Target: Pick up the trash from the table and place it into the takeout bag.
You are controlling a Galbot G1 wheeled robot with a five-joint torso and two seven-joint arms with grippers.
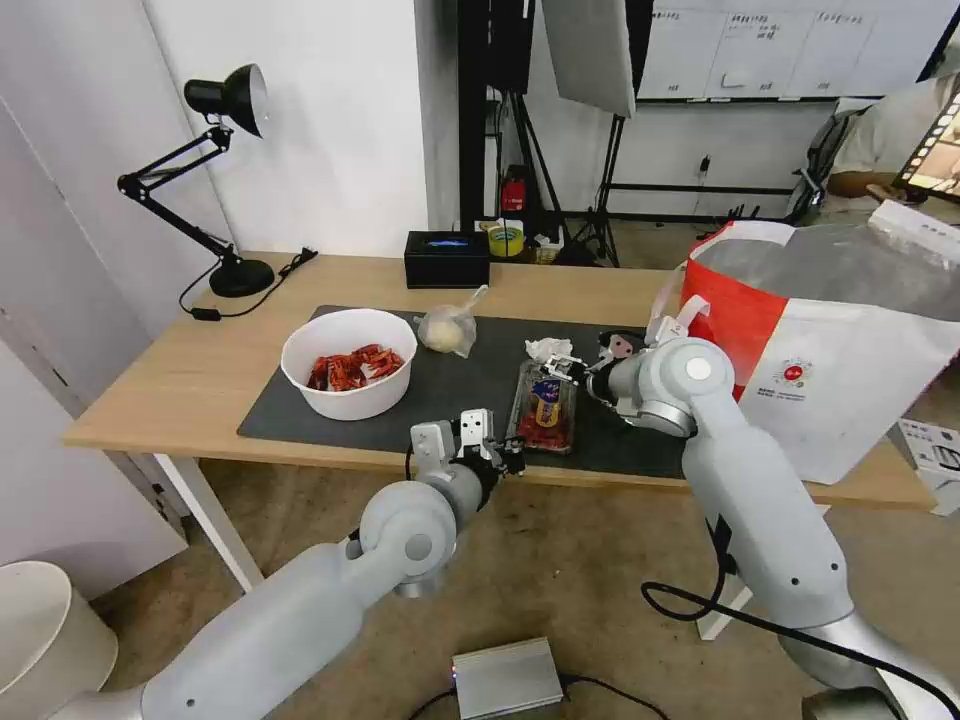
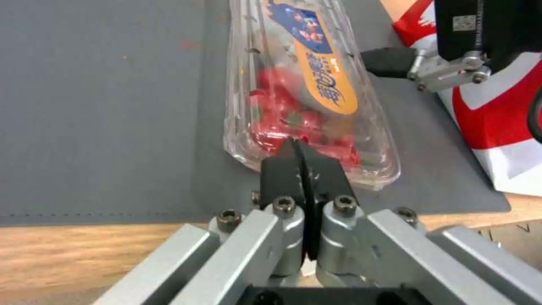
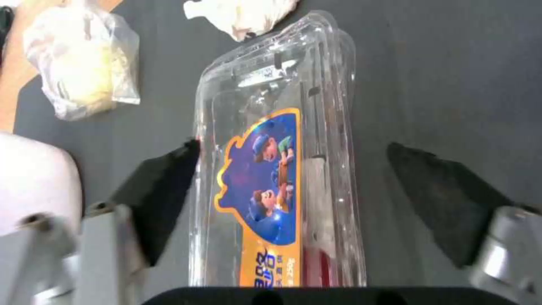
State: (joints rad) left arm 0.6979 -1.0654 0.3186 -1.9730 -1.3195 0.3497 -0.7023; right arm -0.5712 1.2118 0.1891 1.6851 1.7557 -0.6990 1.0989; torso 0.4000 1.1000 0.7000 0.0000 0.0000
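The clear box (image 1: 545,405) is lying lengthwise on the grey mat (image 1: 470,385), near the mat's front edge, with red bits at its near end and a blue and orange label on its lid. The right gripper (image 3: 294,169) is hanging right over the box's far end, fingers (image 3: 164,186) spread wide, one on each side of the lid; one black pad looks to be touching the box's side wall, the other is standing clear of it. The left gripper (image 2: 302,169) is sitting at the box's near end, its two black pads pressed together with nothing between them, tips just at the box's rim.

Beyond the box's far end the tissue (image 1: 548,349) is lying on the mat. Farther along the mat from the box, the knotted bag (image 1: 447,330) and the white bowl (image 1: 348,362) of red shells are sitting. On the box's other side the takeout bag (image 1: 850,340) is standing upright on the table (image 1: 150,390), mouth open, well clear of the box.
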